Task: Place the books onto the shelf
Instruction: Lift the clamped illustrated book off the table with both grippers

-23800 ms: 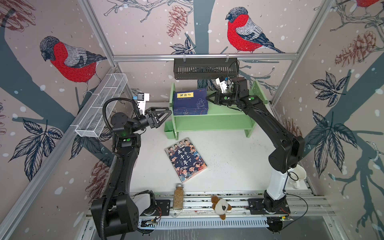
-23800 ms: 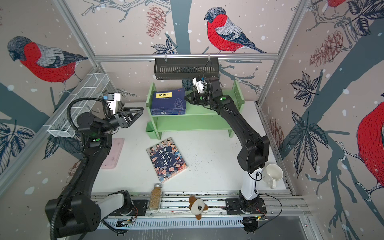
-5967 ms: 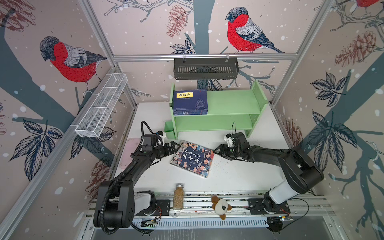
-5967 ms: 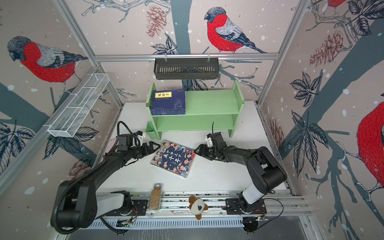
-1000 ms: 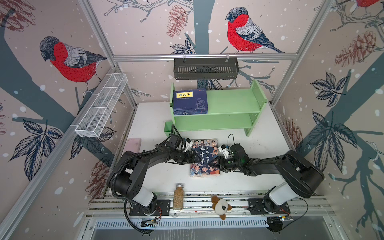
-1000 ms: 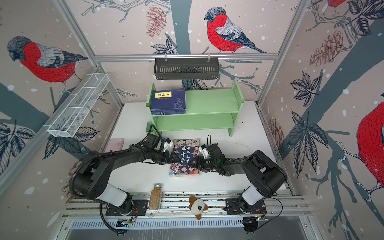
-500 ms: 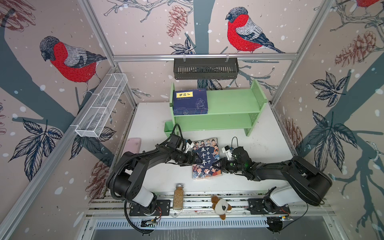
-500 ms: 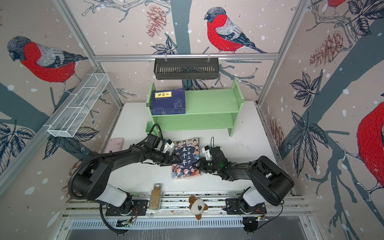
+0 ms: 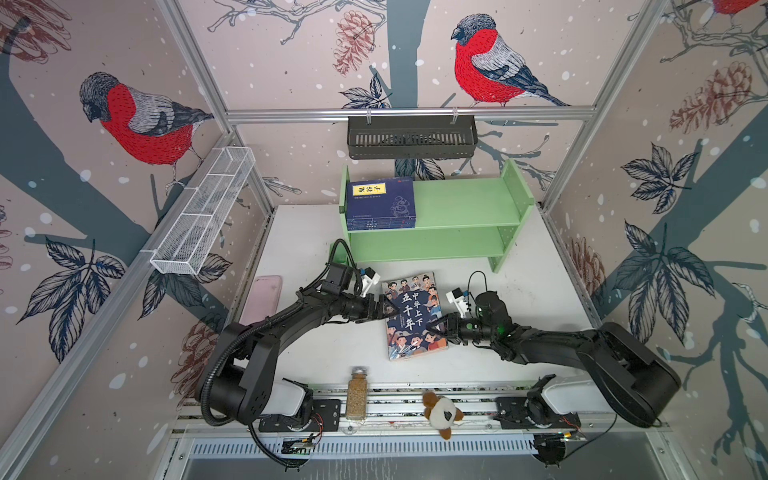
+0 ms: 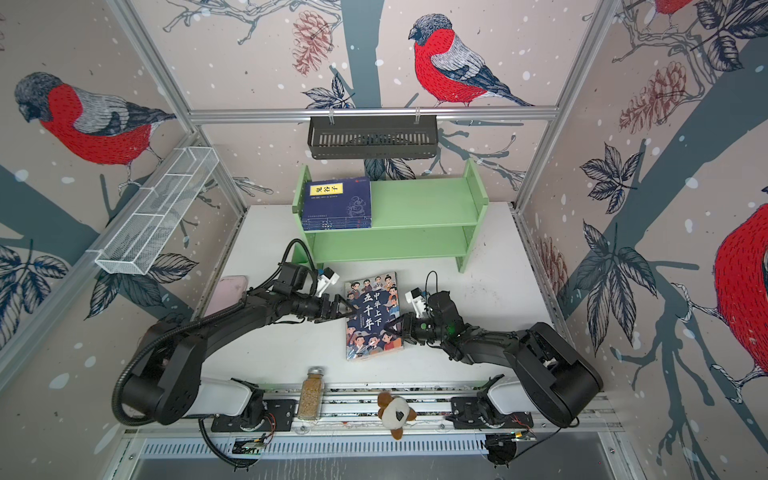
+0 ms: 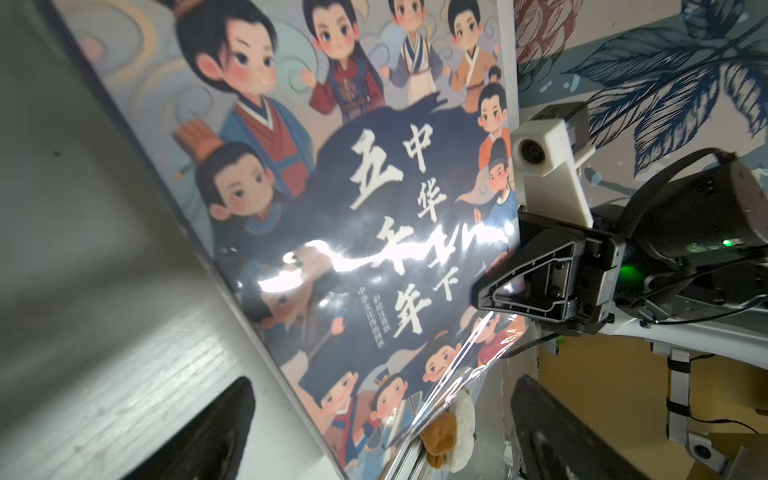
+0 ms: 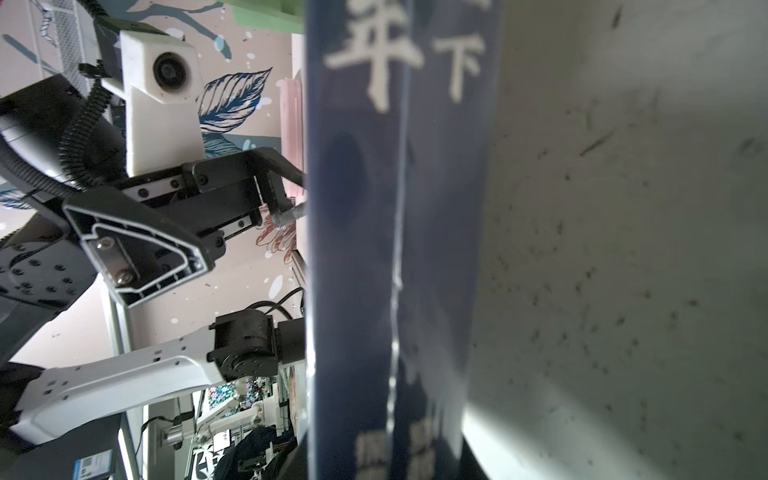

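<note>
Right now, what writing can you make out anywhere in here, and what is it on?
"中华上下五千年": white characters on the cartoon book cover.
"鬼谷子": yellow label of the top navy book on the shelf.
Smaller print on both covers: too small to read.

The book (image 12: 357, 249) looms close, spread left fingers (image 12: 137, 245) at its left edge.

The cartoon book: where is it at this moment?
In both top views the cartoon book is near the middle, in front of the green shelf, between the left gripper at its left edge and the right gripper clamped on its right edge.
</note>
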`<move>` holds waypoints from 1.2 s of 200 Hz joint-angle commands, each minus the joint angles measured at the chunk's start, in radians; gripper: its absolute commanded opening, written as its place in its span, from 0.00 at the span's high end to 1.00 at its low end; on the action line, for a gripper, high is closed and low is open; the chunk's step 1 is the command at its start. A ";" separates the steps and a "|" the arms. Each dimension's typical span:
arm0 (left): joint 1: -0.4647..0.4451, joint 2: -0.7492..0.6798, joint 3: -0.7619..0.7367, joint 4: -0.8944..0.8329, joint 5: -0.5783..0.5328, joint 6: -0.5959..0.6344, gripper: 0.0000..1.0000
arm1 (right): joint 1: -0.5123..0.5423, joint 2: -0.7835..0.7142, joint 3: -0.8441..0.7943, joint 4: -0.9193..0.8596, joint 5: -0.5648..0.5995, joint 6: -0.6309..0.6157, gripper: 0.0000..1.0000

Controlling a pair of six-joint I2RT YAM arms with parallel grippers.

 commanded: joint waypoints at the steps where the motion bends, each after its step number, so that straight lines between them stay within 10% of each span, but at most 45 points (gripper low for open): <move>1: 0.030 -0.038 -0.004 0.016 0.043 0.012 0.03 | -0.023 -0.048 0.020 0.066 -0.151 -0.049 0.96; 89: 0.088 -0.130 -0.065 0.064 0.110 -0.053 0.03 | -0.063 -0.252 0.074 -0.182 -0.306 -0.156 0.97; 151: 0.092 -0.153 -0.146 0.382 0.339 -0.341 0.09 | -0.028 -0.247 0.184 -0.285 -0.375 -0.258 0.98; 189: 0.093 -0.196 -0.173 0.442 0.361 -0.402 0.37 | 0.006 -0.178 0.242 -0.287 -0.408 -0.303 0.98; 240: 0.091 -0.244 -0.193 0.488 0.359 -0.461 1.00 | 0.006 -0.107 0.297 -0.316 -0.385 -0.330 0.83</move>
